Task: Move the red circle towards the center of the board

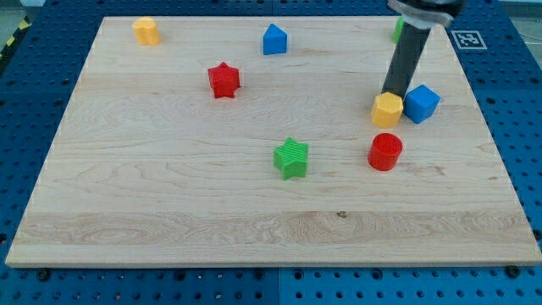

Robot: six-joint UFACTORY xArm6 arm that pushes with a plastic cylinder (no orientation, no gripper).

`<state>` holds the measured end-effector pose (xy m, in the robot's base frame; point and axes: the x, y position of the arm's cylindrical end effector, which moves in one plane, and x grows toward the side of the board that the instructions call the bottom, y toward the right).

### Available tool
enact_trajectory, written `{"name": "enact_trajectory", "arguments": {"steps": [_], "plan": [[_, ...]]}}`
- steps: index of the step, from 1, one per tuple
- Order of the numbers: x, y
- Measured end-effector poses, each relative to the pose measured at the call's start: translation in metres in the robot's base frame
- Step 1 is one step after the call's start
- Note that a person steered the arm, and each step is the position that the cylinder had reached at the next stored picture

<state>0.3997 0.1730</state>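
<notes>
One red cylinder (385,152), your red circle, stands lower right of centre; judge it light, rigid, easy to slide, so push its right flank. Your tip (390,91) holds nothing, resting behind the yellow hexagon block (387,109). Only a fiducial marker (467,39) shows, no readable writing

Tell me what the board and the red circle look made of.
Board: pale wood with a smooth matte finish; grain lines and plank seams show. Red circle: probably plastic, perhaps 3D-printed; uniform colour, faint sheen. My tip sits behind the yellow block.
</notes>
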Motion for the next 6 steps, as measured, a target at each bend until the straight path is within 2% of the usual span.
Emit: {"name": "enact_trajectory", "arguments": {"steps": [3, 4, 5, 6], "plan": [[0.105, 0.001], [0.126, -0.014], [0.116, -0.054], [0.077, -0.085]]}}
